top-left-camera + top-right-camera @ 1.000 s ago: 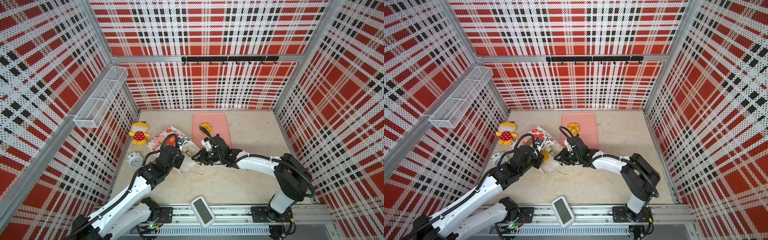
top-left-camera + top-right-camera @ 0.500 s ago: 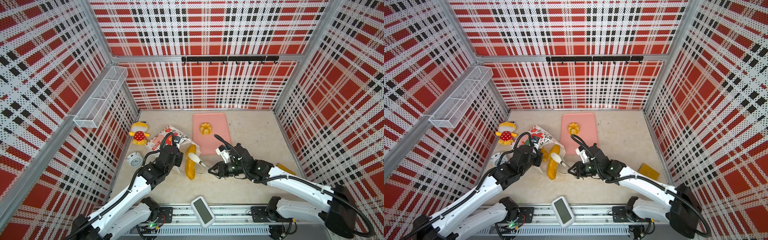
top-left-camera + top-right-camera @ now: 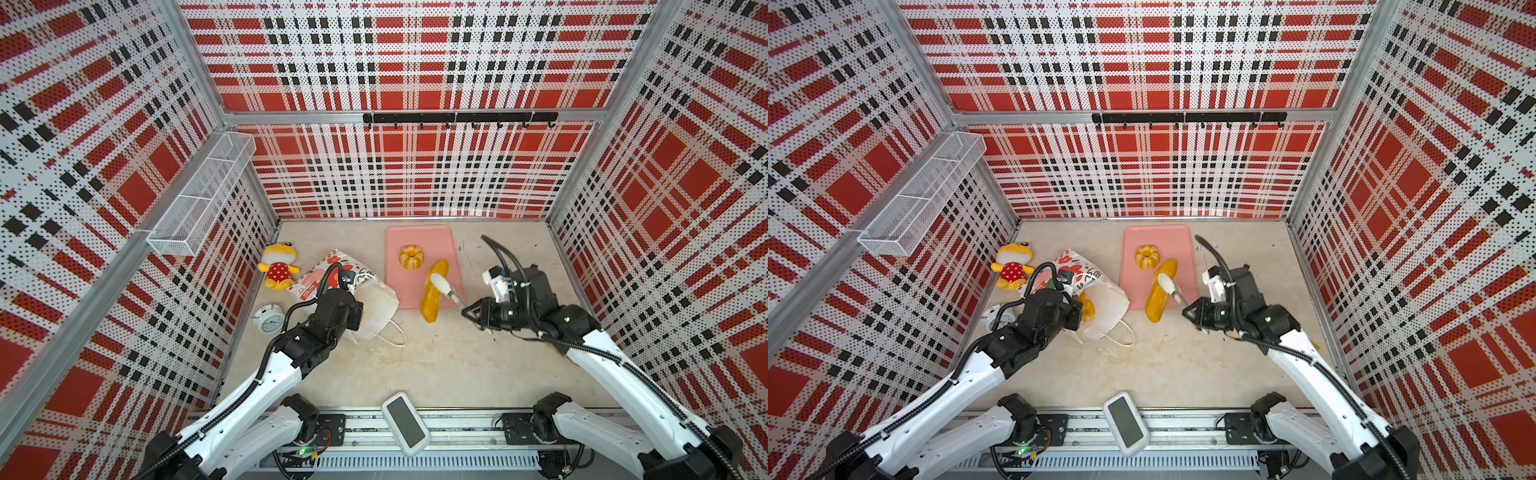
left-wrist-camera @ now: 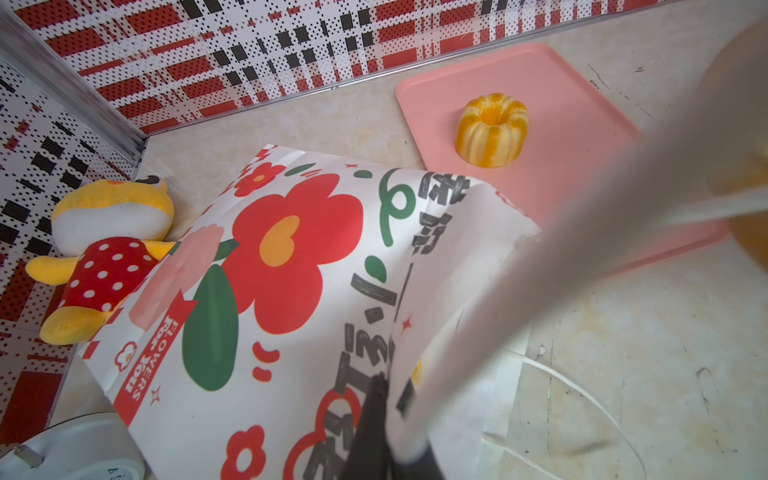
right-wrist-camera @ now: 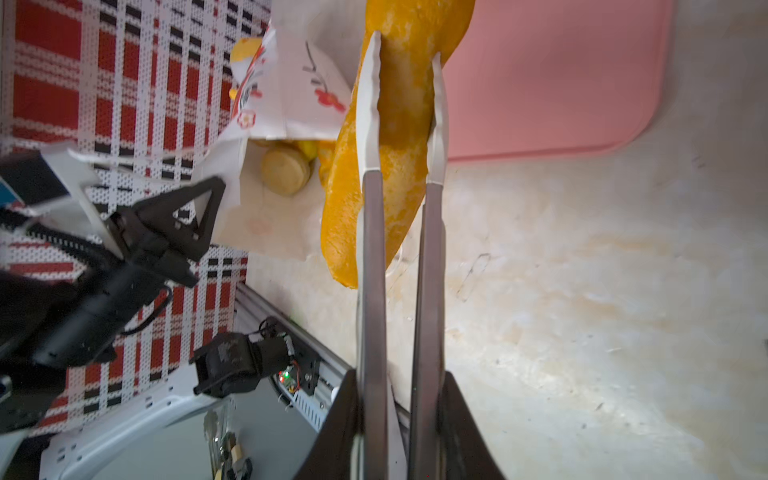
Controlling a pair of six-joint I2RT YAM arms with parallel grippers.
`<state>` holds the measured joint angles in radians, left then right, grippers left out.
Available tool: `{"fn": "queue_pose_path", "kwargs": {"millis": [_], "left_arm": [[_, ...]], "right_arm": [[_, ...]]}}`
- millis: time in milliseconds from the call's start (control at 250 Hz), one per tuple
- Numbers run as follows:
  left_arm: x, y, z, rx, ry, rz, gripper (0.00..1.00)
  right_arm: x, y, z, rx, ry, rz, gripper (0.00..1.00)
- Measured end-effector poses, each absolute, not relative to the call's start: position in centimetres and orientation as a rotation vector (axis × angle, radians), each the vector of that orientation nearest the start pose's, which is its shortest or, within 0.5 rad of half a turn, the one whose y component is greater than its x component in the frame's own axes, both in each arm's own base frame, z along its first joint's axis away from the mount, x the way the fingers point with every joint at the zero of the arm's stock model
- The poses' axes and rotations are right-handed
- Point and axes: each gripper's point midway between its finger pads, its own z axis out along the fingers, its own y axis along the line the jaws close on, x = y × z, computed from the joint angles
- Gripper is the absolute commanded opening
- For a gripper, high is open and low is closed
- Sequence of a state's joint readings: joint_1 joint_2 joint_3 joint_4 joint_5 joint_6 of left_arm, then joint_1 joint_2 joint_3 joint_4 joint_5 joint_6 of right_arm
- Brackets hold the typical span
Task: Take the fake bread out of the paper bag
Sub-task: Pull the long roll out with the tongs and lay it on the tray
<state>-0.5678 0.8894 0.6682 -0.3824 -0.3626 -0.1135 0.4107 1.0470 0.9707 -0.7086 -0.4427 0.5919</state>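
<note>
Left tool (image 4: 388, 409) pinches paper bag (image 4: 291, 257) holding buns (image 5: 286, 171); right tool (image 5: 399, 415) clamps tongs (image 5: 372, 249) gripping loaf (image 5: 403, 104).

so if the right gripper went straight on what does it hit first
The right gripper holds tongs clamping the long loaf; carried on, they would probably reach the ring cake on the pink tray, though depth is unclear.
</note>
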Motion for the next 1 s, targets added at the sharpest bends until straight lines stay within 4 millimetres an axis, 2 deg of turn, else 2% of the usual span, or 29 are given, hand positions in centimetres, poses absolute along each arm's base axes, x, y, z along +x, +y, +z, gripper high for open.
{"fn": "queue_pose_path", "kwargs": {"millis": [128,248,388,532,568,624,684,748,1000], "left_arm": [[28.5,-10.9,19.0,0.271,2.114,-0.010,0.00],[28.4,-10.9,19.0,0.265,2.114,-0.013,0.00],[28.3,-10.9,18.8,0.262,2.118,-0.020,0.00],[28.3,-10.9,18.7,0.263,2.124,-0.025,0.00],[28.3,-10.9,18.7,0.264,2.124,-0.026,0.00],[28.3,-11.0,18.6,0.265,2.126,-0.027,0.00],[28.3,-11.0,18.6,0.266,2.128,-0.028,0.00],[28.3,-11.0,18.5,0.265,2.130,-0.028,0.00],[28.3,-11.1,18.3,0.264,2.139,-0.030,0.00]], "right_arm": [[28.8,19.0,22.2,-0.072,2.502,0.943,0.00],[32.4,20.0,20.0,-0.140,2.548,0.956,0.00],[35.5,20.5,17.4,-0.176,2.581,1.005,0.00],[38.5,20.6,16.7,-0.195,2.565,1.047,0.00],[39.1,20.6,16.6,-0.201,2.557,1.051,0.06],[39.8,20.6,16.5,-0.211,2.548,1.055,0.12],[40.1,20.7,16.2,-0.218,2.546,1.061,0.24],[40.2,20.7,15.5,-0.216,2.562,1.070,0.32],[40.1,20.6,12.8,-0.219,2.615,1.083,0.46]]}}
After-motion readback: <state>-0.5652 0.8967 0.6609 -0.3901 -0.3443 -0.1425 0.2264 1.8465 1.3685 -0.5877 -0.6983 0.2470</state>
